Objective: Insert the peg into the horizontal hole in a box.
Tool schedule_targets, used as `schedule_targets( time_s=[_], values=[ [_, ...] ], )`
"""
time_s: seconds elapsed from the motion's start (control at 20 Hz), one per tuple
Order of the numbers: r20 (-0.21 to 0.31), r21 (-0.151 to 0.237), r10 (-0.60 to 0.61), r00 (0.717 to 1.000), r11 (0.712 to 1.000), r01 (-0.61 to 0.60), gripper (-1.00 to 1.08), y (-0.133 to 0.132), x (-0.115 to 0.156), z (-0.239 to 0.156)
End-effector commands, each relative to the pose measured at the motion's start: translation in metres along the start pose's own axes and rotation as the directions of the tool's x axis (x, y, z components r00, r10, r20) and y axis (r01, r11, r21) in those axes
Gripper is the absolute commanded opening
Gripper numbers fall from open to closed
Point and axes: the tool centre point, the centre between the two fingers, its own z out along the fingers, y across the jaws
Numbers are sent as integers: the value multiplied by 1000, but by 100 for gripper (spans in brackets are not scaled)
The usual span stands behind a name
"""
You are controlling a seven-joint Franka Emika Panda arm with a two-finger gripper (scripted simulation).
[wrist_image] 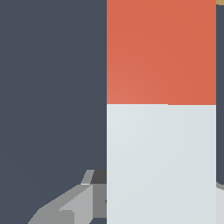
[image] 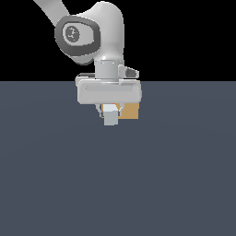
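In the exterior view my gripper hangs low over the dark floor, shut on the peg, whose white-grey end faces the camera. The tan box stands just behind the peg, toward the exterior view's right, and is partly covered by the hand. The hole is hidden. The right half of the wrist view is filled by the peg: its red part lies farther from the hand, its white-grey part nearer. One grey finger shows beside the peg. A thin tan sliver of the box shows past the peg's red end.
A flat dark blue-grey floor spreads all around the gripper and the box. The arm's white links rise above the hand against a black background.
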Motion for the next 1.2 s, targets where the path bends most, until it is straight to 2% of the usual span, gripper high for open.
schedule_targets(
  time_s=[0.0, 0.5, 1.15],
  values=[
    [0, -4, 34, 999, 999, -34, -100, 4, 14, -6],
    [0, -3, 113, 994, 994, -113, -100, 16, 46, -17],
    [-2, -7, 123, 992, 992, -123, -100, 21, 50, -20]
  ],
)
